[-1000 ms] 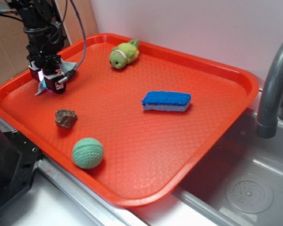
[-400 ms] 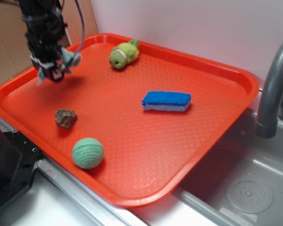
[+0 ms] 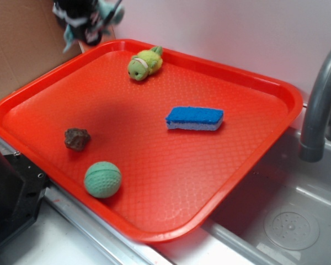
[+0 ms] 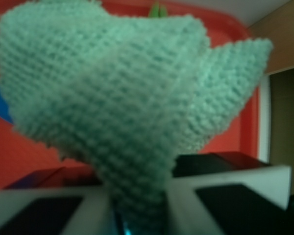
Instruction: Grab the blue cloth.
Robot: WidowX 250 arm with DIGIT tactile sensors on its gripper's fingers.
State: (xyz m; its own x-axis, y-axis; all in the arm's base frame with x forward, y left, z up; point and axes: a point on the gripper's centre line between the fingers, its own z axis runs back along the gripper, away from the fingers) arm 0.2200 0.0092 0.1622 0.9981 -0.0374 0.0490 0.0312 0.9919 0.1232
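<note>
The gripper (image 3: pixel 88 25) has risen from low over the tray's (image 3: pixel 248 165) left corner a second ago to high above its far edge, carrying the cloth (image 3: pixel 107 14) up with it. So the grab looks done: the cloth is clear of the tray, off every surface. In the wrist view the fingers (image 4: pixel 49 208) are pinched narrow on the cloth (image 4: pixel 112 107), which bunches upward from them as a pale blue-green, nubby terry fold, its corners flopping loose.

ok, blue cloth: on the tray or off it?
Off it. The blue cloth hangs bunched between the gripper fingers, held above the red tray's far corner; no cloth lies on the tray surface.
</note>
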